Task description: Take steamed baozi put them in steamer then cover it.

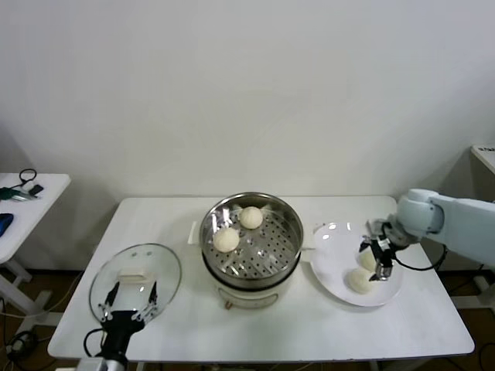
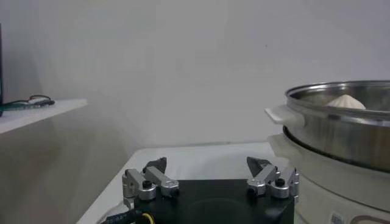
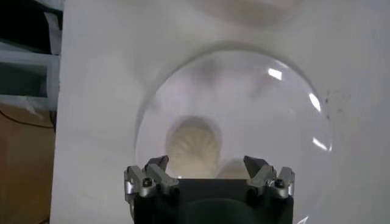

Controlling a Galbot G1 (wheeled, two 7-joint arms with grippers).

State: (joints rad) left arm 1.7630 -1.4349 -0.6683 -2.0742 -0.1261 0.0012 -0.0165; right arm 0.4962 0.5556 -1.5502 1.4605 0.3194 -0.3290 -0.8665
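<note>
The steel steamer (image 1: pixel 251 239) stands mid-table with two steamed baozi on its perforated floor, one at the back (image 1: pixel 250 217) and one to the left (image 1: pixel 226 239). Two more baozi (image 1: pixel 359 280) lie on a white plate (image 1: pixel 332 251) to its right. My right gripper (image 1: pixel 374 263) hovers open just over them. The right wrist view shows one baozi (image 3: pixel 194 143) ahead of the open right gripper (image 3: pixel 207 164) and another (image 3: pixel 231 169) partly hidden by it. The glass cover (image 1: pixel 158 267) lies at the front left. My left gripper (image 1: pixel 132 297) stands open and empty over its near edge.
In the left wrist view the left gripper (image 2: pixel 210 164) faces the room's wall, with the steamer at the right edge and a baozi top (image 2: pixel 346 102) showing over its rim. A side table (image 1: pixel 23 193) with small items stands far left. The table's front edge runs close below the plate and cover.
</note>
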